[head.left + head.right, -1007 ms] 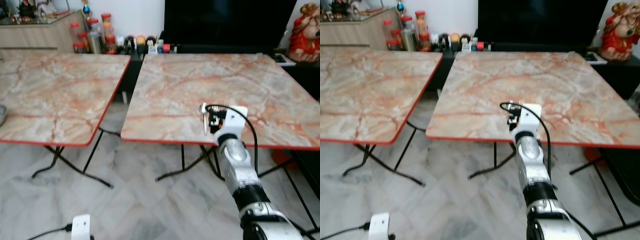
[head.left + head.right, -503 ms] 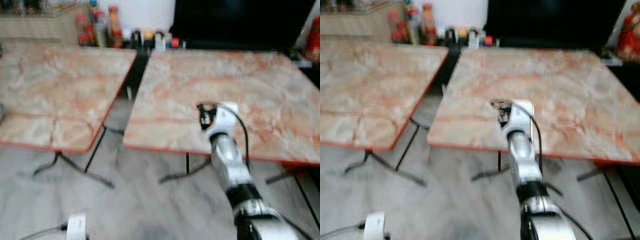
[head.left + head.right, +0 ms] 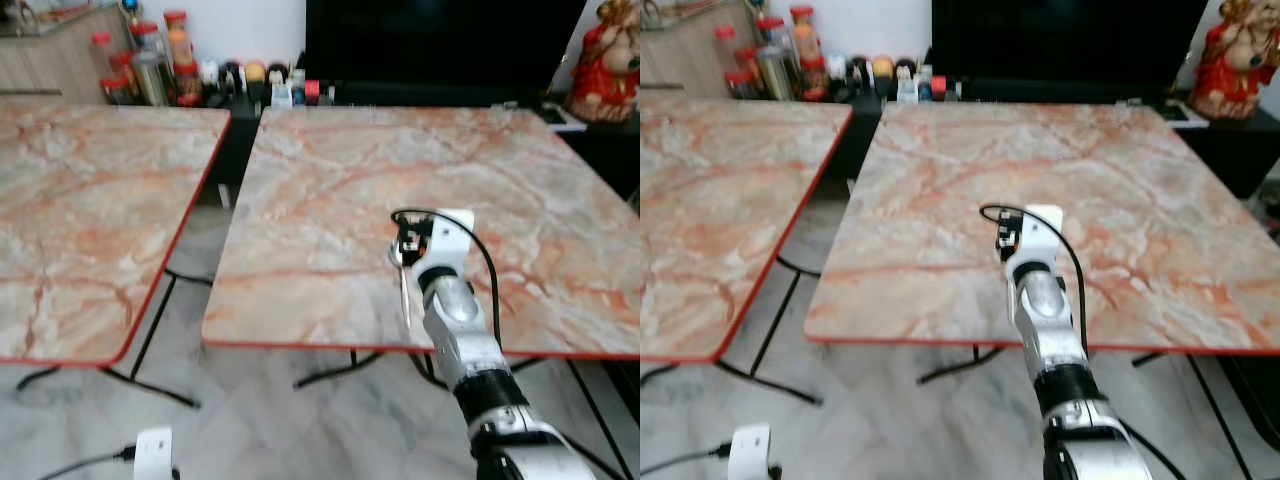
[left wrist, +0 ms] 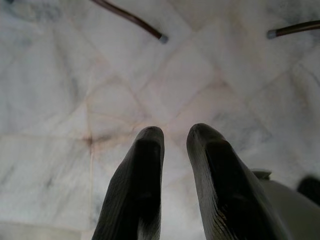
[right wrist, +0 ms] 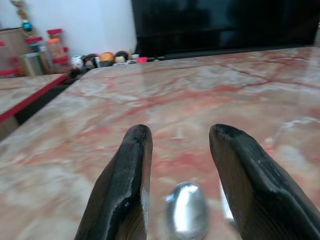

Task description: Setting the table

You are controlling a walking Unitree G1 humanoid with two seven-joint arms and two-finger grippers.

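I have the right pincer low over the near edge of the right-hand counter, its 2 black fingers spread apart with a spoon lying flat on the marble between them, released. I judge the spoon light, rigid and slick (polished metal on a glossy, veined top), so it may skate if nudged; the thin handle, pointing at the red counter edge, looks the better place to pinch. The left pincer hangs idle above the tiled floor, fingers slightly parted, empty.

Right end effector open, outstretched.
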